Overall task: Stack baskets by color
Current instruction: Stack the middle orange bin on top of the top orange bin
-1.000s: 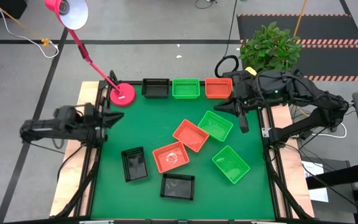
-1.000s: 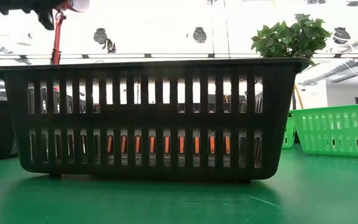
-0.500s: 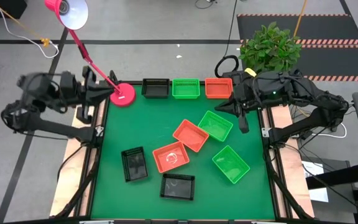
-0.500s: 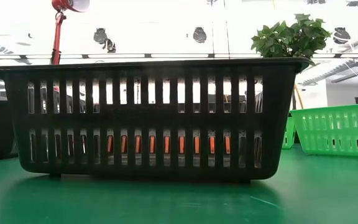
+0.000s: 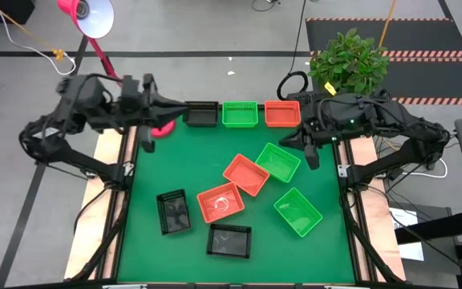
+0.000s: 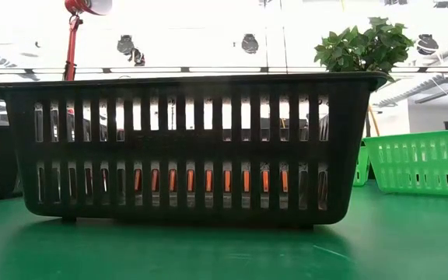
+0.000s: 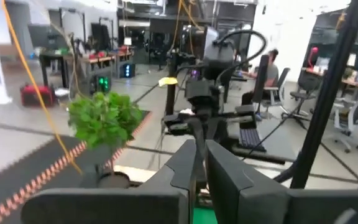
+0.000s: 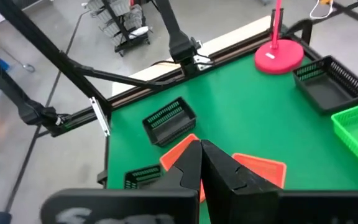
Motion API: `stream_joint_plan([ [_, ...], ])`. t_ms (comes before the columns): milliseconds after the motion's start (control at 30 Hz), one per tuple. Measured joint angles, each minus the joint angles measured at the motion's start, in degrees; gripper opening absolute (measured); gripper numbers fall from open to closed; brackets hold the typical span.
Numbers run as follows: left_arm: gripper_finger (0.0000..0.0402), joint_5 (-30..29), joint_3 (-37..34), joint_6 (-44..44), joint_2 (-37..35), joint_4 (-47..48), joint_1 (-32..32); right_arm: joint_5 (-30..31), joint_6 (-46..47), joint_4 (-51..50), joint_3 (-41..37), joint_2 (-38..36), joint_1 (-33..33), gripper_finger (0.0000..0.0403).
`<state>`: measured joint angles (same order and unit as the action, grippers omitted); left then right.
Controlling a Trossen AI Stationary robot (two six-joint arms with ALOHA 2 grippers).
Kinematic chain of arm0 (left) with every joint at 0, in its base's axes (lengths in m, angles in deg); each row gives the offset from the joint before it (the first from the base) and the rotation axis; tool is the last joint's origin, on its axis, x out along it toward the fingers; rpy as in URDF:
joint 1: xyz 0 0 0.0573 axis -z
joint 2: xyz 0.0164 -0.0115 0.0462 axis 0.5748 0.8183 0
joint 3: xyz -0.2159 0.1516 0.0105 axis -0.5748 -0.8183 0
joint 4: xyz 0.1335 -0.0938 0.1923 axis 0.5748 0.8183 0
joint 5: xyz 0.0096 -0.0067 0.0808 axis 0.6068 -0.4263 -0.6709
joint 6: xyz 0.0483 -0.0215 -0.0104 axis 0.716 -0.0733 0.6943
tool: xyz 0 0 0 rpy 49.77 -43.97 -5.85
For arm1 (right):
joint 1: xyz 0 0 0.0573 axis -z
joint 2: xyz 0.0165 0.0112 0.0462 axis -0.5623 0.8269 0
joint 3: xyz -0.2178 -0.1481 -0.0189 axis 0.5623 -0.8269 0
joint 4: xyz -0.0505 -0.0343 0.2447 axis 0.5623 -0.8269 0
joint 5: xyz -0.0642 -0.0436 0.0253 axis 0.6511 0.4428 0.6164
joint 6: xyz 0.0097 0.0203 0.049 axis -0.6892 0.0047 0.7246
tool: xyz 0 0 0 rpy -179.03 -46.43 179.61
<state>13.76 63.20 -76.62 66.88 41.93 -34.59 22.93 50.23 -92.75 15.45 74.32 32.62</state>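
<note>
high view: straight down over the green table (image 5: 215, 152)
low view: table-level, hard against a black basket (image 6: 185, 148)
wrist views: forward past own fingers

Two dark jointed arms, black cables, tapered black fingers (image 8: 219, 168)

Robotics lab, office chairs (image 7: 347, 121), workbenches (image 7: 107, 59), equipment racks, taped concrete floor (image 5: 231, 40), potted plant (image 5: 348, 60)
</note>
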Motion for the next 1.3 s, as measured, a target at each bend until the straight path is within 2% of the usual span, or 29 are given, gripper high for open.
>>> stream_joint_plan([
  [267,0.0037,-0.3,-0.1,-9.9,2.6,8.3,1.6,-1.4,5.1,0.3,0.0,2.9,-4.4,0.0003],
  [500,0.0037,-0.1,-0.1,-12.5,2.8,17.4,4.5,5.7,10.8,2.7,0.0,12.3,-11.5,0.0033],
  [700,0.0037,-0.2,-0.1,-13.7,3.0,25.9,7.5,7.3,8.3,1.8,0.0,20.3,-12.9,0.0069],
  [1033,0.0037,-0.2,-0.1,-11.2,2.9,28.3,12.8,7.4,7.0,-2.3,0.0,30.0,-10.9,0.0144],
  [1167,0.0037,-0.4,-0.1,-12.2,2.9,29.9,12.8,7.5,1.0,-2.8,0.0,32.3,-10.3,0.0178],
  [1300,0.0037,-0.8,-0.1,-12.7,3.5,31.1,12.8,7.5,-5.0,-3.0,0.0,34.8,-9.8,0.0195],
])
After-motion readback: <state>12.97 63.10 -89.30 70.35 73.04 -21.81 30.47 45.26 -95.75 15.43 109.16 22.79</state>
